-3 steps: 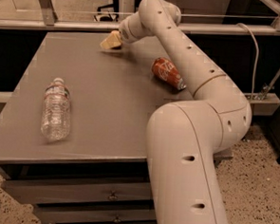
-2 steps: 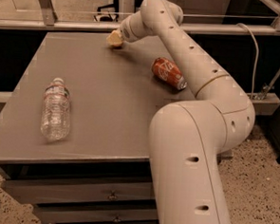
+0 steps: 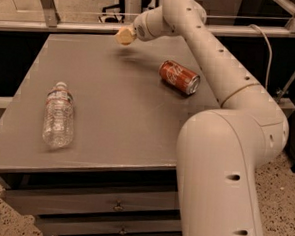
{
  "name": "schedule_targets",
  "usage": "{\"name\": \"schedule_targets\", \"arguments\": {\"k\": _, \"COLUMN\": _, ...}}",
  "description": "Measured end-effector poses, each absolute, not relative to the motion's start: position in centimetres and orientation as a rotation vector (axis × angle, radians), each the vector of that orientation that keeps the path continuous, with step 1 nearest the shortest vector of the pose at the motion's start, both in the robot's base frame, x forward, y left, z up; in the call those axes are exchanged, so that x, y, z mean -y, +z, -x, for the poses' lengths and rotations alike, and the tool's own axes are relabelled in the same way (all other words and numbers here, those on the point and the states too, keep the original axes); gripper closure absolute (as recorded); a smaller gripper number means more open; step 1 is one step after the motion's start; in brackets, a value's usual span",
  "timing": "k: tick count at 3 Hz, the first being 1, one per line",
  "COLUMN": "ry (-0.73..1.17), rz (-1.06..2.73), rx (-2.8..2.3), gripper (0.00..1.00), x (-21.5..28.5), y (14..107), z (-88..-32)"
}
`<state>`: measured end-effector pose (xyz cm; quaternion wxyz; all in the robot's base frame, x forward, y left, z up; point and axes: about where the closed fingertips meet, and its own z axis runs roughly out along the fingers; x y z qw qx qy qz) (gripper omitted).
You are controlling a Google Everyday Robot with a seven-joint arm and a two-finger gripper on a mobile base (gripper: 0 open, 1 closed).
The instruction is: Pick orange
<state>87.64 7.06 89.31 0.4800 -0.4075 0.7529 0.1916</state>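
No orange shows in the camera view; it is hidden or out of view. My gripper (image 3: 125,36) is at the far end of the grey table (image 3: 112,118), near its back edge and a little above the surface, at the tip of my long white arm (image 3: 211,59). A pale beige object can be seen in it. A red Coca-Cola can (image 3: 178,77) lies on its side on the table, to the right of the gripper and nearer the camera.
A clear plastic water bottle (image 3: 58,115) lies on its side at the left of the table. A metal rail (image 3: 68,25) runs behind the table's back edge. Drawers (image 3: 97,202) sit under the tabletop. My arm's base fills the right foreground.
The gripper has moved slightly right and farther toward the table's back edge. The can and the bottle have not moved.
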Motion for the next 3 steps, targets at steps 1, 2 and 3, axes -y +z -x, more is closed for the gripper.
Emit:
{"name": "schedule_targets", "arguments": {"k": 1, "ry": 0.673, "rz": 1.050, "rx": -1.677, "gripper": 1.00, "x": -8.1, "y": 92.4, "z": -83.5}}
{"name": "schedule_targets", "arguments": {"k": 2, "ry": 0.863, "rz": 1.088, "rx": -1.531, "gripper": 1.00, "x": -8.5, "y": 94.9, "z": -79.2}}
{"name": "schedule_targets", "arguments": {"k": 3, "ry": 0.908, "rz": 1.094, "rx": -1.496, "gripper": 1.00, "x": -9.3, "y": 95.5, "z": -78.3}}
